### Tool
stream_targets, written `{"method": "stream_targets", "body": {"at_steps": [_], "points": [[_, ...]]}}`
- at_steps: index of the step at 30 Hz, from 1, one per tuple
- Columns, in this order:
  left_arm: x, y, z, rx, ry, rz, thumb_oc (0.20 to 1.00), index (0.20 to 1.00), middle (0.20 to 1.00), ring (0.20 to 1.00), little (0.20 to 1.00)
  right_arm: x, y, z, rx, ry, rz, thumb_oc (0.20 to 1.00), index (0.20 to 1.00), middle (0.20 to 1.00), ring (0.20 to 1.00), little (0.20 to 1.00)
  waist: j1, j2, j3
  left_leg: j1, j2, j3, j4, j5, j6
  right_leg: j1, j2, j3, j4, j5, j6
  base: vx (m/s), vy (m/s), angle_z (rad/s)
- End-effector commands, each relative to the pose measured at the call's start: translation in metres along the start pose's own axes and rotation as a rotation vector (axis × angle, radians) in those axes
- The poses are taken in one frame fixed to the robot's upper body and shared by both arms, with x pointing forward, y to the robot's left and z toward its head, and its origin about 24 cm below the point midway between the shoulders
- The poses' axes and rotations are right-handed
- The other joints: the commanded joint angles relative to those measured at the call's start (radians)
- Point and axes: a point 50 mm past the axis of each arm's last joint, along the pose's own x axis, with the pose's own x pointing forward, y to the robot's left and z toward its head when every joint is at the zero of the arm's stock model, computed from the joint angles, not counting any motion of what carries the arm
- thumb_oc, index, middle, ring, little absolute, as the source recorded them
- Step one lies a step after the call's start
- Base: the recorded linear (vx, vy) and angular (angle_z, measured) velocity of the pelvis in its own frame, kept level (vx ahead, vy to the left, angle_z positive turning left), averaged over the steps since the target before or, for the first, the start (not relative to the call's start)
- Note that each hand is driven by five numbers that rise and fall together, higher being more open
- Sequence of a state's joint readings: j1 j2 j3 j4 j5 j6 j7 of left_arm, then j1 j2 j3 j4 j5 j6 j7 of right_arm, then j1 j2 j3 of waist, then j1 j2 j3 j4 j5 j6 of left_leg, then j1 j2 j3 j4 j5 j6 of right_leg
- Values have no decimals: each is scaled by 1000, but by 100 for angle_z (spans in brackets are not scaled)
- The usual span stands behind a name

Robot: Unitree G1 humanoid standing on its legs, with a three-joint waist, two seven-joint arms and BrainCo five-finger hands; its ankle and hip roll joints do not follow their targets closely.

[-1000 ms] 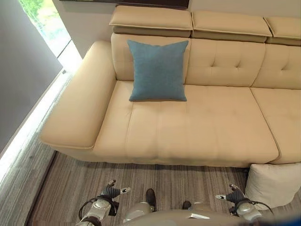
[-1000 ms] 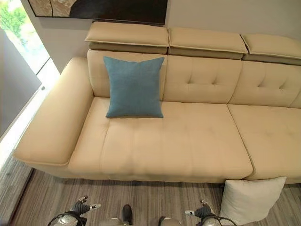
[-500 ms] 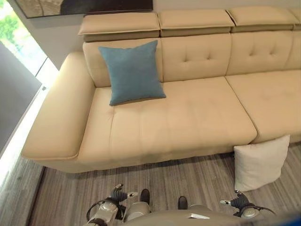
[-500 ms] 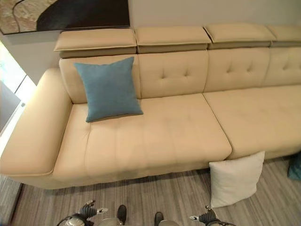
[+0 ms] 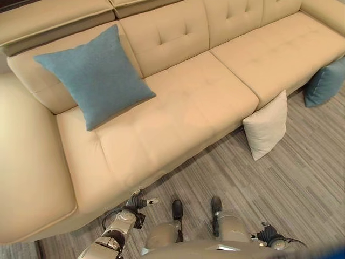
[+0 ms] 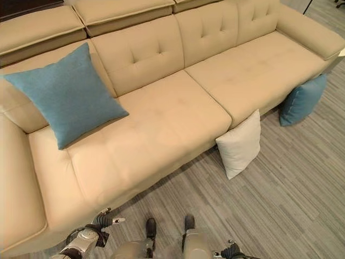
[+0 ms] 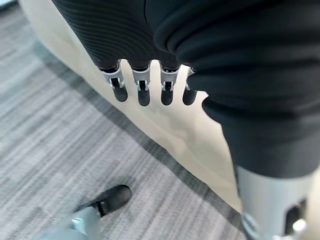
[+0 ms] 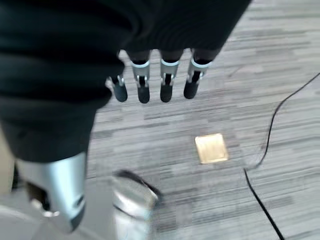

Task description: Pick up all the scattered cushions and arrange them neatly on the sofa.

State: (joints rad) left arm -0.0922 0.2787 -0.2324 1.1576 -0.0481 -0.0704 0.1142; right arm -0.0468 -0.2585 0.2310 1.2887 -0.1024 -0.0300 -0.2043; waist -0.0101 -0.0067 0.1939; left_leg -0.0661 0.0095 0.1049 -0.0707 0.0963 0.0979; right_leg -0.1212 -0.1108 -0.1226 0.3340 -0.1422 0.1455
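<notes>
A blue cushion (image 5: 94,75) leans upright against the backrest at the left end of the beige sofa (image 5: 188,108). On the floor, a white cushion (image 5: 267,125) stands propped against the sofa's front edge. Further right, a second blue cushion (image 6: 302,99) also leans on the sofa's base. My left hand (image 5: 135,202) hangs low by the sofa's front, fingers (image 7: 142,92) relaxed and holding nothing. My right hand (image 5: 268,236) hangs low over the floor, well short of the white cushion, its fingers (image 8: 150,90) straight and empty.
Grey striped carpet (image 5: 302,178) lies between me and the floor cushions. The sofa's wide left armrest (image 5: 27,178) is close on my left. A brass floor plate (image 8: 211,148) is set in the floor under my right hand.
The camera has swung right and tilted, so the sofa sits further left in the picture. The second blue cushion on the floor has come into view. Both hands stay low and empty.
</notes>
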Motion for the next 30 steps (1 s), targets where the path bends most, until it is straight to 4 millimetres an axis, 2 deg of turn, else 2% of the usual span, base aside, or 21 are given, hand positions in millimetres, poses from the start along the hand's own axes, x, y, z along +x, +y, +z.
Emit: {"method": "stream_targets", "body": {"at_steps": [1, 2, 3, 4, 6, 9, 12, 13, 14, 15, 18, 22, 24, 25, 26, 27, 28, 30], "points": [[0, -1, 2, 7, -17, -2, 1000, 1000, 1000, 1000, 1000, 3, -19, 11, -22, -56, -62, 1000, 1000, 1000, 1000, 1000, 58, -33, -59, -50, -15, -19, 68, -97, -85, 91, -20, -122, -172, 83, -9, -193, -58, -169], [0, 0, 1, 12, -13, 0, 1000, 1000, 1000, 1000, 1000, 3, -19, 16, -27, -74, -67, 1000, 1000, 1000, 1000, 1000, 68, -40, -60, -50, -9, 8, 63, -93, -91, 99, -27, -154, -193, 88, -9, -54, -69, -175], [0, 1, 1, 12, -15, 1, 1000, 1000, 1000, 1000, 1000, 4, -21, 21, -33, -91, -75, 1000, 1000, 1000, 1000, 1000, 76, -46, -64, -50, -4, 22, 60, -86, -95, 107, -20, -157, -222, 85, -6, -130, -195, -149], [0, -1, 0, 11, -14, -4, 1000, 1000, 1000, 1000, 1000, 4, -23, 27, -29, -121, -82, 1000, 1000, 1000, 1000, 1000, 63, -54, -61, -65, 5, 27, 67, -68, -104, 112, 19, -90, -281, 78, -15, -95, -173, -73], [0, -3, 1, 9, -14, -8, 1000, 1000, 1000, 1000, 1000, 4, -25, 28, -19, -123, -92, 1000, 1000, 1000, 1000, 1000, 58, -54, -58, -65, 10, 27, 66, -62, -110, 115, 30, -75, -305, 83, -19, -69, -142, -43], [0, -11, 5, 18, -17, -33, 1000, 1000, 1000, 1000, 1000, 3, -26, 22, 19, -104, -98, 1000, 1000, 1000, 1000, 1000, 29, -49, -40, -79, 31, 14, 108, -59, -130, 133, 50, -60, -352, 90, -38, -84, -135, -19], [0, -18, 9, 16, -30, -51, 1000, 1000, 1000, 1000, 1000, 3, -23, 12, 20, -65, -98, 1000, 1000, 1000, 1000, 1000, 26, -49, -20, -95, 38, -29, 165, -69, -142, 138, 53, -52, -357, 97, -49, -71, -53, -1], [0, -24, 11, 12, -36, -70, 1000, 1000, 1000, 1000, 1000, 3, -22, 7, 18, -39, -94, 1000, 1000, 1000, 1000, 1000, 35, -50, -8, -104, -3, -127, 193, -94, -142, 124, 57, -29, -349, 107, -53, -66, -24, -25], [0, -24, 11, 12, -36, -70, 1000, 1000, 1000, 1000, 1000, 3, -22, 7, 18, -39, -94, 1000, 1000, 1000, 1000, 1000, 34, -50, -8, -104, -4, -128, 194, -95, -141, 124, 57, -30, -349, 106, -53, -31, -2, -42], [-1, -29, 7, 15, -18, -80, 1000, 1000, 1000, 1000, 1000, 2, -23, 0, 23, -17, -97, 1000, 1000, 1000, 1000, 1000, 31, -47, -15, -98, -24, -184, 177, -108, -138, 123, 63, -4, -348, 107, -50, 41, 42, -74], [-2, -33, 2, 32, 0, -90, 1000, 1000, 1000, 1000, 1000, 1, -23, -7, 26, 9, -97, 1000, 1000, 1000, 1000, 1000, 21, -39, -32, -73, -27, -173, 155, -114, -127, 120, 63, 20, -341, 104, -46, 73, 93, -67], [-2, -32, 6, 46, -18, -92, 1000, 1000, 1000, 1000, 1000, 2, -22, -3, 42, 0, -93, 1000, 1000, 1000, 1000, 1000, 12, -40, -39, -41, -28, -133, 125, -123, -108, 104, 53, 60, -312, 104, -33, 65, 161, -36], [-1, -30, 11, 42, -35, -84, 1000, 1000, 1000, 1000, 1000, 2, -22, 2, 34, -12, -88, 1000, 1000, 1000, 1000, 1000, 18, -39, -30, -37, -32, -121, 121, -128, -96, 76, 48, 71, -258, 100, -24, -17, 165, -65], [0, -26, 16, 37, -51, -70, 1000, 1000, 1000, 1000, 1000, 4, -22, 11, 22, -40, -91, 1000, 1000, 1000, 1000, 1000, 22, -35, -16, -33, -32, -110, 120, -135, -83, 29, 42, 73, -179, 103, -7, -62, 203, -70], [1, -21, 18, 39, -56, -54, 1000, 1000, 1000, 1000, 1000, 5, -24, 22, 9, -71, -95, 1000, 1000, 1000, 1000, 1000, 27, -33, -1, -24, -24, -85, 118, -140, -74, -19, 26, 44, -103, 114, 14, -57, 190, -155], [1, -19, 18, 38, -55, -48, 1000, 1000, 1000, 1000, 1000, 5, -25, 26, 5, -86, -97, 1000, 1000, 1000, 1000, 1000, 34, -31, 6, -14, -22, -71, 113, -144, -73, -38, 6, 6, -80, 121, 20, 9, 117, -186], [1, -17, 15, 37, -45, -39, 1000, 1000, 1000, 1000, 1000, 5, -26, 30, -6, -99, -104, 1000, 1000, 1000, 1000, 1000, 44, -31, 9, 14, -18, -35, 94, -152, -75, -40, -42, -102, -114, 143, 20, 61, 37, -171], [1, -16, 11, 33, -31, -35, 1000, 1000, 1000, 1000, 1000, 5, -27, 30, -24, -96, -108, 1000, 1000, 1000, 1000, 1000, 52, -34, 4, 33, -16, -7, 80, -159, -77, -37, -63, -180, -170, 164, 9, 111, -28, -71]]}}
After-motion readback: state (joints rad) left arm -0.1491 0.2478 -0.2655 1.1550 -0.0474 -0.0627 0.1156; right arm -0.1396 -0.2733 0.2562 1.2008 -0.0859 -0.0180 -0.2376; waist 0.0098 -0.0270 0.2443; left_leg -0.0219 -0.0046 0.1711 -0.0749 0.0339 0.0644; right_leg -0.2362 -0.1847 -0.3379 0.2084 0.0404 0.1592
